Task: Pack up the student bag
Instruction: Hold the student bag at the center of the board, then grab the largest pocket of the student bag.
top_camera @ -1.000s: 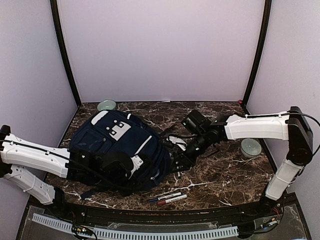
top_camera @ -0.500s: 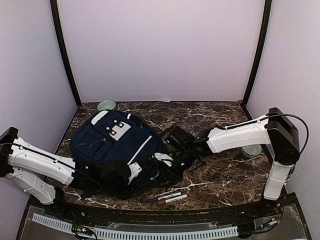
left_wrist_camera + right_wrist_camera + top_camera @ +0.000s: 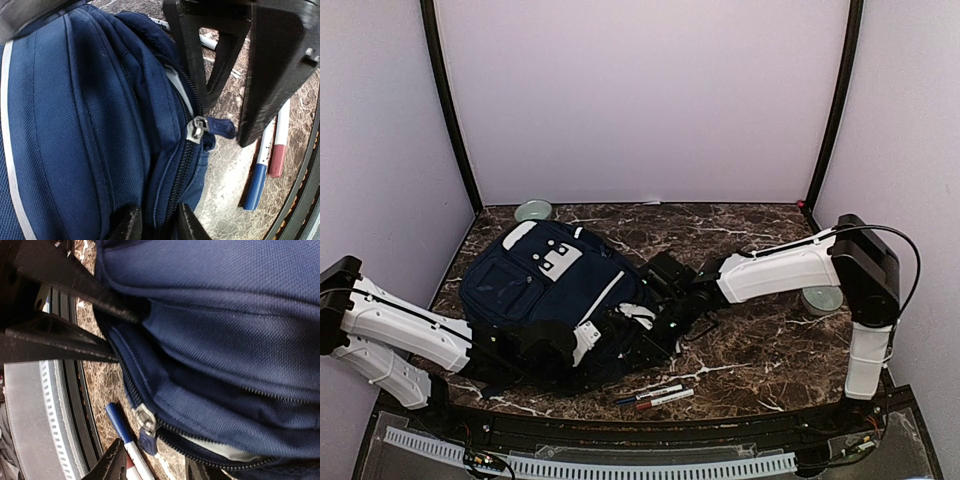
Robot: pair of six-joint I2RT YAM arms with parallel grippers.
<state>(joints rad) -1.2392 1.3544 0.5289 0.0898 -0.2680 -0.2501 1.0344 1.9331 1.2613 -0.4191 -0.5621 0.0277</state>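
Since 1 s ago right gripper [image 3: 155,466] slid down-left to backpack [image 3: 545,285] lower-centre edge, fingers spread by zip pull [image 3: 148,438]; left gripper [image 3: 156,226] pinching backpack fabric.

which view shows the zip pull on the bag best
Left wrist view: the zip pull on the student bag sits mid-frame, metal slider and navy tab both clear. The right wrist view shows it about as large, in the lower part left of centre. Top view: too small to tell.
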